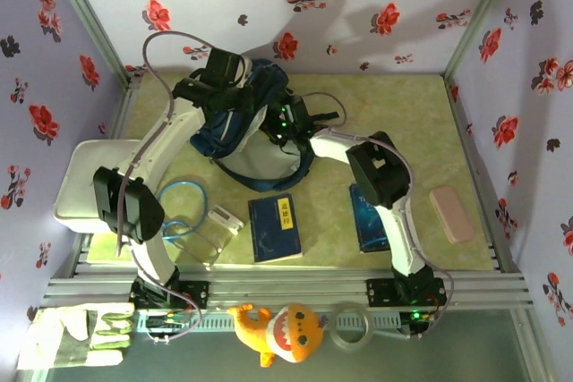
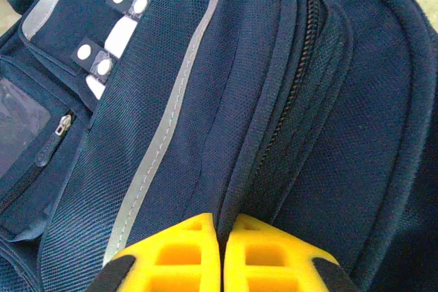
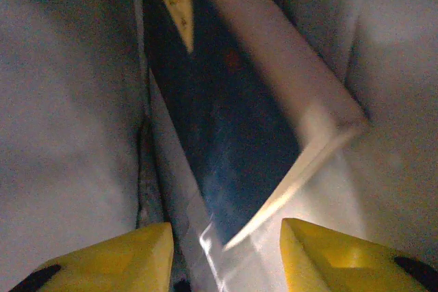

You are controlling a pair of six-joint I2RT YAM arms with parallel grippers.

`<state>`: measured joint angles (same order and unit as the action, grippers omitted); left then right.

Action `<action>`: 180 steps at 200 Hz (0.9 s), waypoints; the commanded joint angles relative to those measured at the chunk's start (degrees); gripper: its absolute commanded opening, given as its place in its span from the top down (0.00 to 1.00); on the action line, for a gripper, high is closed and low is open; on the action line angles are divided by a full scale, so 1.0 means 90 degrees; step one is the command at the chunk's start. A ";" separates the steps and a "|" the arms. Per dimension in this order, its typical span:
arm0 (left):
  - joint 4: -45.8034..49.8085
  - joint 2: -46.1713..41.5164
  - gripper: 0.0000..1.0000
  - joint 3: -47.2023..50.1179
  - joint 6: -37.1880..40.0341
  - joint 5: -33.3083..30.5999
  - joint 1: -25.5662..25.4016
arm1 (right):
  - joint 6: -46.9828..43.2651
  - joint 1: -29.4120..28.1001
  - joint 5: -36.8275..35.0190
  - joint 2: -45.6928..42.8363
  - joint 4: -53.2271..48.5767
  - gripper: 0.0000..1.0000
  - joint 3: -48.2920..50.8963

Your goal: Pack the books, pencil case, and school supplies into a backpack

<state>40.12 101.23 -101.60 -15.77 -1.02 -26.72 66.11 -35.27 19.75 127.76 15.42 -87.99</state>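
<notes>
The navy backpack [image 1: 235, 123] lies at the back of the table, and its zipper and grey trim line show close up in the left wrist view [image 2: 205, 100]. My left gripper [image 2: 221, 227] is shut on a fold of the backpack's fabric beside the zipper. My right gripper [image 3: 226, 237] is open inside the backpack's grey lining. A navy book with a yellow strip [image 3: 226, 121] stands inside just ahead of it, its near corner between the fingers. A second navy book [image 1: 275, 227] and a brighter blue book [image 1: 367, 216] lie on the table, the blue one partly under the right arm.
A pink pencil case [image 1: 452, 214] lies at the right. A white tray [image 1: 79, 181] sits at the left edge. A blue cable loop [image 1: 183, 194] and a clear box [image 1: 210, 232] lie near the left arm. Flowered walls close three sides.
</notes>
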 commanded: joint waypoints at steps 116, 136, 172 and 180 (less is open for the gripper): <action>-0.0863 -0.0296 0.92 0.1696 -0.0324 0.0143 0.0415 | -0.3804 -0.0160 -0.2291 -0.4191 -0.3267 0.45 0.3375; -0.0843 -0.0325 0.62 0.1738 -0.0414 0.0352 0.0420 | -0.3888 -0.0466 -0.2545 -0.4234 -0.3765 0.41 0.3372; -0.1037 -0.0574 0.31 0.1891 -0.0462 0.0532 0.0449 | -0.3792 -0.1150 -0.3020 -0.4133 -0.4404 0.31 0.3214; -0.1093 -0.0633 0.28 0.1936 -0.0482 0.0533 0.0477 | -0.3790 -0.1288 -0.3065 -0.4076 -0.4499 0.29 0.3171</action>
<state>32.97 99.24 -85.34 -19.31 2.66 -23.29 32.91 -43.59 -2.96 90.94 -18.76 -58.46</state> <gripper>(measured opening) 0.674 0.688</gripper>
